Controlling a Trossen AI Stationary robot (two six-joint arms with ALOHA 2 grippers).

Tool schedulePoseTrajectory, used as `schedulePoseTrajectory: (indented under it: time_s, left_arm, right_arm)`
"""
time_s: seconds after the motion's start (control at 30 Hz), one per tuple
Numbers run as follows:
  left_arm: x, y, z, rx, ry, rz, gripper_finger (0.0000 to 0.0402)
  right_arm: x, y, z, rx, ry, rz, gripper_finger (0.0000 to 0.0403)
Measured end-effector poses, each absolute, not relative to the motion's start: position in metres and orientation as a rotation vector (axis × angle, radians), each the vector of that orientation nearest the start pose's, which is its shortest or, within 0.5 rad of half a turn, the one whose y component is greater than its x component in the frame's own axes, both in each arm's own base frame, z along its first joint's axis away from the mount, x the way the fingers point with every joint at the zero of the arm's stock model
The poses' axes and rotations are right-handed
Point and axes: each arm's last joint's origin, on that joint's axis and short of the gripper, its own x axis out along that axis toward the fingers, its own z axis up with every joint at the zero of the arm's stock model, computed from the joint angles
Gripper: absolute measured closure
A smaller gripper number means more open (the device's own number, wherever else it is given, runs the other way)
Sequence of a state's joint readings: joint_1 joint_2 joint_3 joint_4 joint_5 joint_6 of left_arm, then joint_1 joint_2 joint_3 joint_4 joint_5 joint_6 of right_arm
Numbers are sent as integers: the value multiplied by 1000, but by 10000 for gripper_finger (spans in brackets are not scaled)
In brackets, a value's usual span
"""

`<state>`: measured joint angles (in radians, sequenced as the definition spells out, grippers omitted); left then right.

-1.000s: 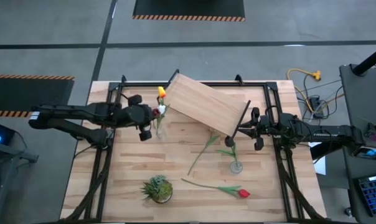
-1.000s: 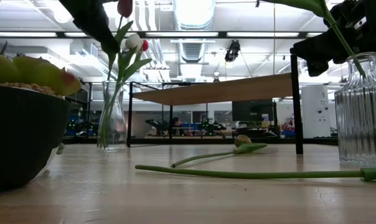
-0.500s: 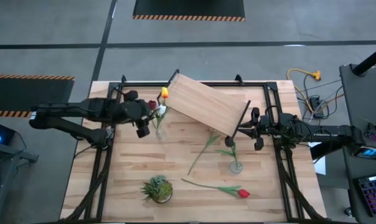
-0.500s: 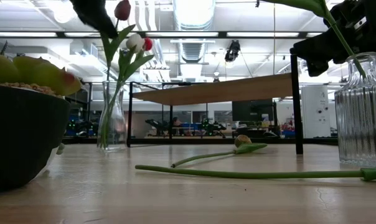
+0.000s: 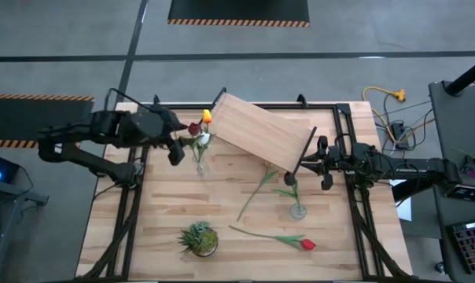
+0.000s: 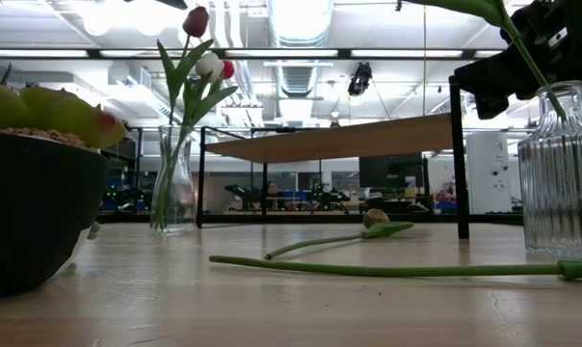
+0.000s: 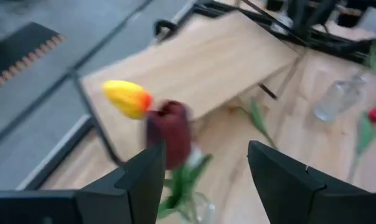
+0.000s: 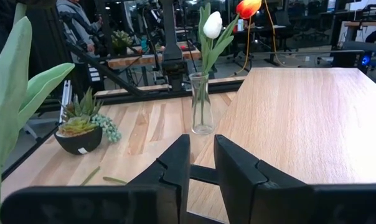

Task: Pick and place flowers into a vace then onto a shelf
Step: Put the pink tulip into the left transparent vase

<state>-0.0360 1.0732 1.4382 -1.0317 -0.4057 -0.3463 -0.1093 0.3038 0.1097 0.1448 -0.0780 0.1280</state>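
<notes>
Left gripper (image 5: 173,149), fingers apart and empty, sits just left of the vase (image 5: 200,165) of tulips (image 5: 200,134). Right gripper (image 5: 325,161), fingers nearly together, beside shelf (image 5: 265,130). Loose stems lie on bench (image 5: 167,212), nearer right arm.

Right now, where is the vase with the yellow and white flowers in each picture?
High view: the vase stands left of centre, by the shelf.
Low view: at left, in front of the shelf's black legs.
Left wrist view: only its rim shows at the bottom edge, under the blooms.
Right wrist view: centre, beside the shelf.
Shared landmark: the wooden shelf.
</notes>
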Motion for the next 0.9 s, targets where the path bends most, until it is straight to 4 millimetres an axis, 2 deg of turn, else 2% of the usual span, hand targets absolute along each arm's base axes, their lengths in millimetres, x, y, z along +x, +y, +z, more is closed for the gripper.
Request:
schedulePoseTrajectory:
  time_s: [0.33, 0.47, 0.57, 0.77, 0.9]
  left_arm:
    - [206, -19, 405, -135, 680, 360, 191]
    - [216, -32, 405, -172, 659, 327, 191]
    - [232, -46, 401, -189, 635, 290, 191]
    - [267, -68, 378, -227, 673, 276, 191]
    - [288, -77, 357, -253, 714, 333, 191]
  right_arm:
    - [116, -10, 189, 133, 49, -35, 334]
    - [116, -11, 189, 135, 50, -35, 330]
    - [116, -10, 189, 136, 50, -35, 328]
    - [116, -11, 188, 137, 57, -36, 333]
    - [116, -10, 188, 137, 62, -36, 338]
